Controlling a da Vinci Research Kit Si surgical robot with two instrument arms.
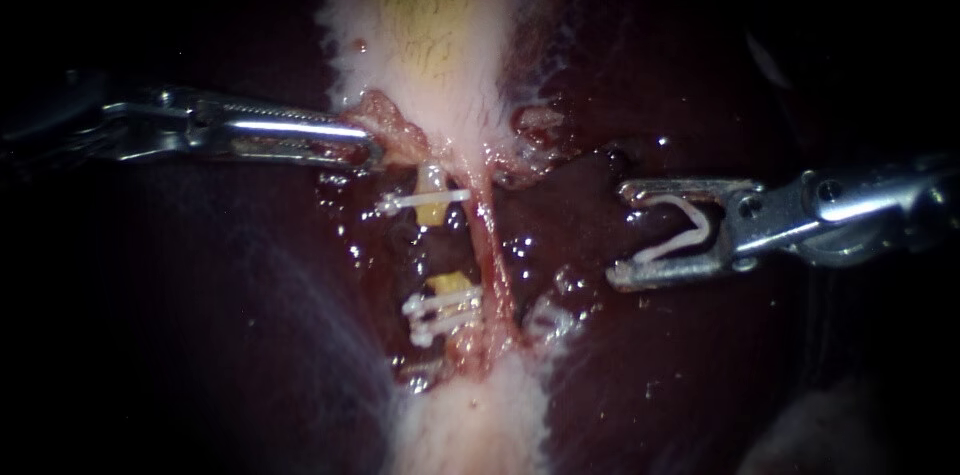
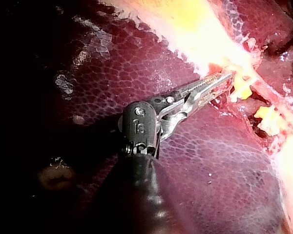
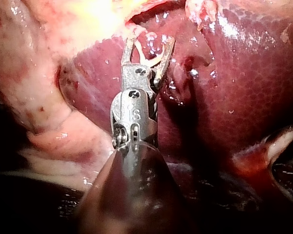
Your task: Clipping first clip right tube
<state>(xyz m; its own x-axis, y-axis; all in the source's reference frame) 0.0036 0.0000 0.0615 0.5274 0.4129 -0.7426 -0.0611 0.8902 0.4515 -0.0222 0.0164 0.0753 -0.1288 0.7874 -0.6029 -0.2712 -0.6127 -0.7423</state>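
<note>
Endoscope view, roughly: my right instrument [image 1: 620,235] comes in from the right edge at mid-height. Its shiny metal jaws stand wide apart but are holding a loaded clip [image 1: 690,230], a thin white plastic hook shape with one leg against each jaw. The right wrist view shows the same clip [image 3: 149,61] seated between the jaws of the right instrument [image 3: 150,41], over wet maroon liver [image 3: 254,97].

The right tube [image 1: 492,245] is the skinny pinkish-red strand running straight down the centre of the frame, glossy and stringy. The loaded clip sits well apart from it, off to the right.

Just left of that tube is the left tube [image 1: 432,210], showing as stubby yellow bits. It has an upper clip [image 1: 425,201] across it and a lower pair of clips [image 1: 440,310], all white bars.

My left instrument [image 1: 372,150] enters from the left edge, jaws closed on a ragged reddish tissue fringe [image 1: 390,130] at the edge of the pale, fuzzy-looking gallbladder [image 1: 430,25]. In the left wrist view the left instrument [image 2: 224,78] has toothed jaws pinching that spot, with liver [image 2: 210,161] beneath it, finely mottled like tiny cells.
</note>
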